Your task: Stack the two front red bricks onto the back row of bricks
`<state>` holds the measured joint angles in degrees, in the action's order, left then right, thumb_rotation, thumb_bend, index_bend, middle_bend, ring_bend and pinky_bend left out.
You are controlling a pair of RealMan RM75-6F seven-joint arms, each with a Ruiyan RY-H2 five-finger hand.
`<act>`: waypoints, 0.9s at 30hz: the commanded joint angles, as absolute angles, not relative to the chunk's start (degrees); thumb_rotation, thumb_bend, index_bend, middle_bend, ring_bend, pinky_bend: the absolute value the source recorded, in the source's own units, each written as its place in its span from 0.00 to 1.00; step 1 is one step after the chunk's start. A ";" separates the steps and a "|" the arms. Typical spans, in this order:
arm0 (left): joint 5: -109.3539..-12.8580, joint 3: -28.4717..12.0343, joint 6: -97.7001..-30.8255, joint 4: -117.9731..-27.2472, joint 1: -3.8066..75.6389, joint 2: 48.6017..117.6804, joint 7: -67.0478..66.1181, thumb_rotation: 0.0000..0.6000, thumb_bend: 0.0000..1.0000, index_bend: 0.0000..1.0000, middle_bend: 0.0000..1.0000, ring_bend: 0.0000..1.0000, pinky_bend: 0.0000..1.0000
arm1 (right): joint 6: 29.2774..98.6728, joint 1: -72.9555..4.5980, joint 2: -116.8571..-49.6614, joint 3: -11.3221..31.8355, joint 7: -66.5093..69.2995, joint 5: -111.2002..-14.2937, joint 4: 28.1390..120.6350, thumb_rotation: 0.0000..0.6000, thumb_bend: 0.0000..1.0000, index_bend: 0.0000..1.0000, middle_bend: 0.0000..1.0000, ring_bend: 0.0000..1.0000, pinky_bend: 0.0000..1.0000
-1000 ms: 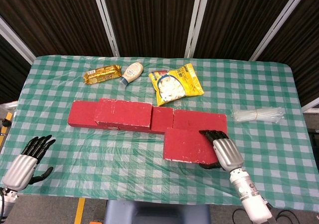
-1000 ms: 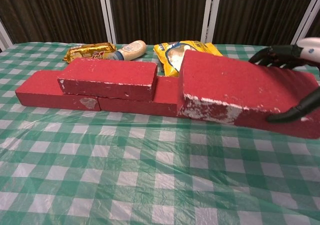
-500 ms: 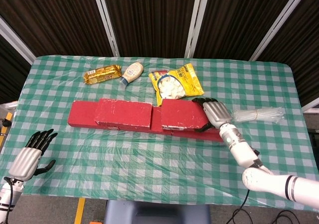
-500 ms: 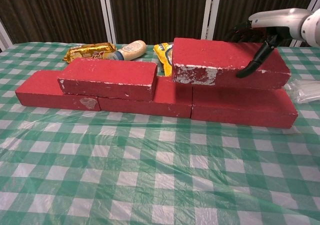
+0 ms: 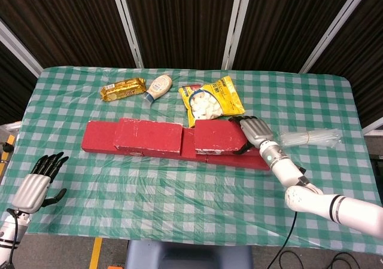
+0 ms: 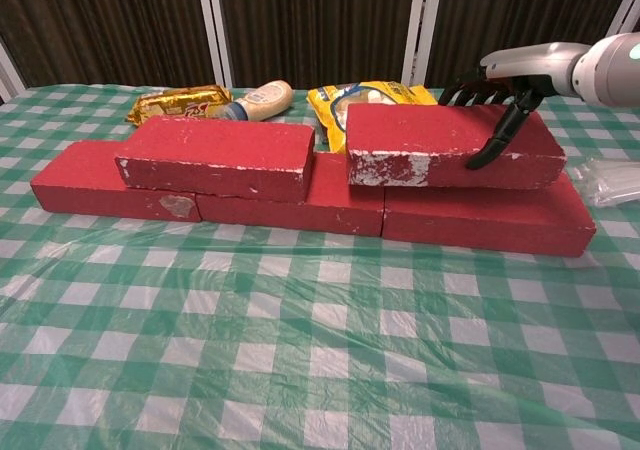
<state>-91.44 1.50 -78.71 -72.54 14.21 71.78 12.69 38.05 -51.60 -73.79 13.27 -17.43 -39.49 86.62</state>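
Observation:
The back row of red bricks point(image 5: 100, 138) point(image 6: 95, 185) runs across the middle of the table. One red brick point(image 5: 148, 136) point(image 6: 215, 155) lies on top of its left half. A second red brick point(image 5: 218, 136) point(image 6: 440, 145) lies flat on the right half. My right hand point(image 5: 254, 131) point(image 6: 505, 85) grips this brick's right end, with fingers over the top and the thumb on the front face. By the table's front left corner my left hand point(image 5: 39, 180) holds nothing, its fingers spread apart.
Behind the bricks lie a gold biscuit packet point(image 5: 122, 89) point(image 6: 178, 102), a cream bottle point(image 5: 157, 88) point(image 6: 258, 99) and a yellow snack bag point(image 5: 210, 101) point(image 6: 375, 98). A clear plastic bundle point(image 5: 311, 137) point(image 6: 612, 183) lies to the right of the row.
My right hand carried the second brick from the front of the table up onto the right half of the back row and lowered it flat. My left hand barely shifted.

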 commanded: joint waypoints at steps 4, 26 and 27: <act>-92.02 1.70 -78.97 -72.29 14.30 71.74 13.32 1.00 0.35 0.00 0.00 0.00 0.02 | 44.43 -51.51 -76.82 13.52 -16.76 -38.73 87.10 1.00 0.08 0.52 0.41 0.36 0.44; -92.93 2.16 -79.89 -72.03 14.18 71.06 15.32 1.00 0.34 0.00 0.00 0.00 0.02 | 50.78 -55.50 -80.51 11.09 -25.41 -30.57 90.38 1.00 0.08 0.50 0.41 0.36 0.44; -92.97 2.20 -79.89 -71.99 14.18 71.03 15.39 1.00 0.34 0.00 0.00 0.00 0.02 | 50.94 -55.59 -80.66 11.04 -25.61 -30.46 90.36 1.00 0.08 0.50 0.41 0.36 0.44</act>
